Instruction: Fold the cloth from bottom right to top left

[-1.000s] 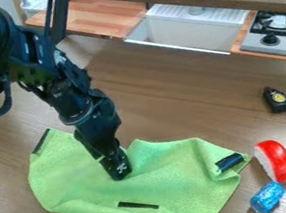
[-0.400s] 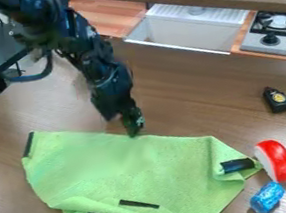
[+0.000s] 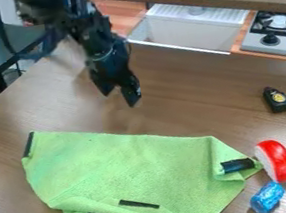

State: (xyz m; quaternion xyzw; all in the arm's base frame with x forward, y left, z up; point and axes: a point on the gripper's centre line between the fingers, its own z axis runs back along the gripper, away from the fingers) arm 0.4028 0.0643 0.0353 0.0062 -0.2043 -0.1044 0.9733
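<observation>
Black two-finger gripper [image 3: 121,96] past cloth's far edge, jaws part open, empty, prob. for room to aim. Lime-green fabric cloth [image 3: 134,163] lies rumpled on brown wood-grain table [image 3: 193,108], btm R prob. next grab.

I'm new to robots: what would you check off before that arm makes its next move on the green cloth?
1. Gripper free of the green cloth: ok, it hangs beyond the cloth's upper edge.
2. Gripper open and empty: ok, its fingers are apart with nothing between them.
3. Cloth smooth: not ok, it is bunched along the lower left and at the right corner.
4. Bottom right brought over to top left: not ok.
5. Right corner free of the red object: cannot tell, they meet or nearly so.
6. Black object clear of the cloth: ok.
</observation>
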